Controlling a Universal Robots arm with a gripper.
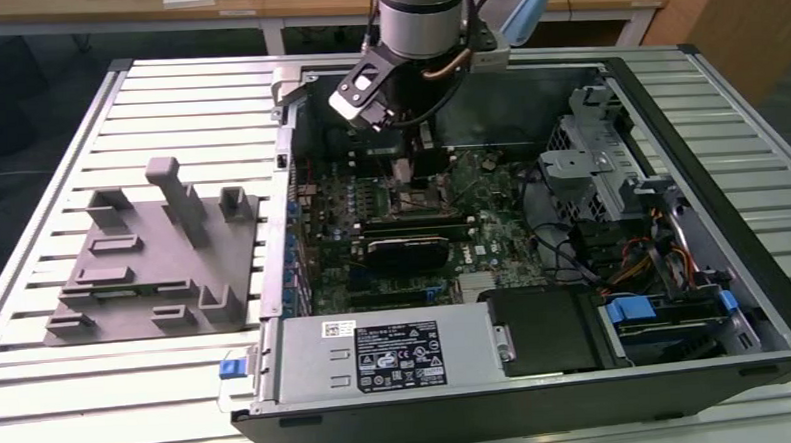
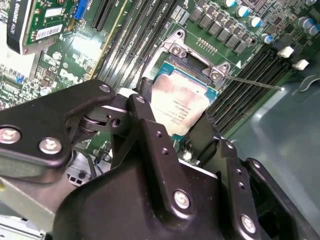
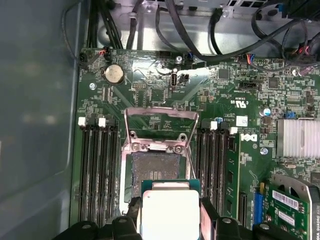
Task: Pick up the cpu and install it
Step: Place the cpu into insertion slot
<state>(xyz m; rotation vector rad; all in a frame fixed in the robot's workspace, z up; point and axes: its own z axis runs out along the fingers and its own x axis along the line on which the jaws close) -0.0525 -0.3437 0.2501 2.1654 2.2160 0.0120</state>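
claw point(image 3: 169, 221) clamped on the cpu point(image 3: 170, 207), silvery square top, greenish rim, over the open socket point(image 3: 155, 170).

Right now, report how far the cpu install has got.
Done: the cpu is picked up, clamped in the gripper. In hand: it hangs over the open socket, whose load plate stands raised. Left: seating it; part of the socket's contact field shows uncovered beside the chip, so it does not look seated yet.
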